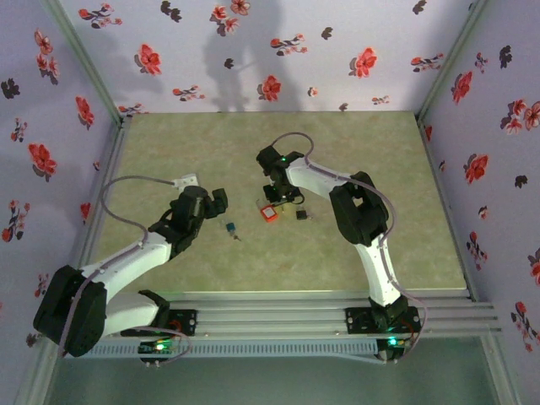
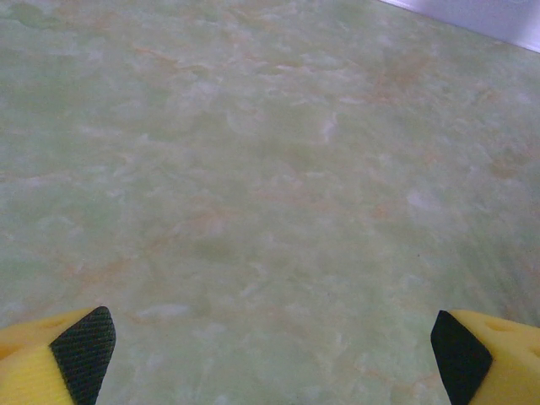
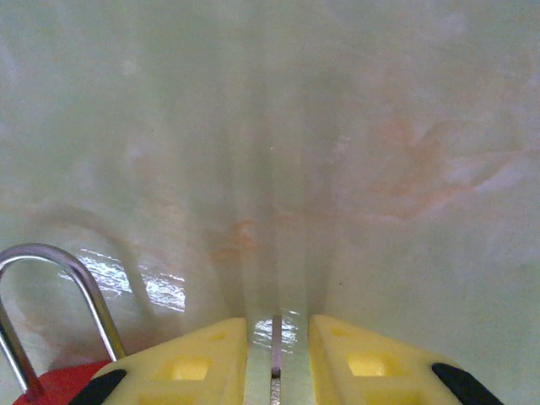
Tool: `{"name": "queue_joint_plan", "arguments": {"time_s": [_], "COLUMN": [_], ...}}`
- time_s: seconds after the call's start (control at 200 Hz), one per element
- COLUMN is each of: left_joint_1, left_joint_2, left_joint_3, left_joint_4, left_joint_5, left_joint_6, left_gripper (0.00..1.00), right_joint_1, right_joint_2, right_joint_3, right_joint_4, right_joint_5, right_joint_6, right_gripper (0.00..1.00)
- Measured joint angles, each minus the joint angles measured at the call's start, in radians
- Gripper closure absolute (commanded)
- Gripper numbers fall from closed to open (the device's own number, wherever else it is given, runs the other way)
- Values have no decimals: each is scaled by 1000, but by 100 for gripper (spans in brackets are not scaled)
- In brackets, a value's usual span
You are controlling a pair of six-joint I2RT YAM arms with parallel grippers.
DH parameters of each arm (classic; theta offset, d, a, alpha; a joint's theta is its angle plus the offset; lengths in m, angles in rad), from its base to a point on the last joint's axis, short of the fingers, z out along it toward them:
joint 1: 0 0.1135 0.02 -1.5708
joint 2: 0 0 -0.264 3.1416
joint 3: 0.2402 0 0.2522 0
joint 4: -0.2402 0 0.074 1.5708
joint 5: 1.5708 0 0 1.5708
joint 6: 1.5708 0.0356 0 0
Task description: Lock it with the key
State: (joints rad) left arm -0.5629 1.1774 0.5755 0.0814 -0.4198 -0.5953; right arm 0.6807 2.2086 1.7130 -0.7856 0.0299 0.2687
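The red padlock [image 1: 269, 213] lies mid-table. Its open steel shackle [image 3: 51, 283] and a corner of its red body [image 3: 59, 386] show at the lower left of the right wrist view. My right gripper [image 1: 283, 199] points down just beside the padlock. Its yellow fingers [image 3: 194, 363] are nearly together around a thin metal shaft, the key [image 3: 275, 359], which sticks out toward the table; the key's head is hidden between them. My left gripper [image 1: 218, 202] hovers over bare table to the left, its fingers [image 2: 80, 354] spread wide with nothing between them.
A blue-headed key [image 1: 229, 226] lies between the two grippers. A small dark object [image 1: 300, 216] lies just right of the padlock; I cannot tell what it is. Floral walls enclose the green table [image 1: 371, 152] on three sides.
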Motion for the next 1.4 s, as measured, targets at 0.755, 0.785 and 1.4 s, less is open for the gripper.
{"name": "queue_joint_plan", "arguments": {"time_s": [0.755,0.785,1.4], "left_joint_1": [0,0,0], "left_joint_2": [0,0,2], "left_joint_3": [4,4,5], "left_joint_4": [-3,-4,-6], "left_joint_5": [0,0,0], "left_joint_6": [0,0,0], "left_gripper": [0,0,0], "right_joint_1": [0,0,8], "right_joint_2": [-39,-40,-42], "right_joint_3": [-26,-30,-42], "right_joint_4": [3,2,11], "right_joint_5": [18,14,-13], "right_joint_6": [1,1,3], "right_gripper": [73,73,74]}}
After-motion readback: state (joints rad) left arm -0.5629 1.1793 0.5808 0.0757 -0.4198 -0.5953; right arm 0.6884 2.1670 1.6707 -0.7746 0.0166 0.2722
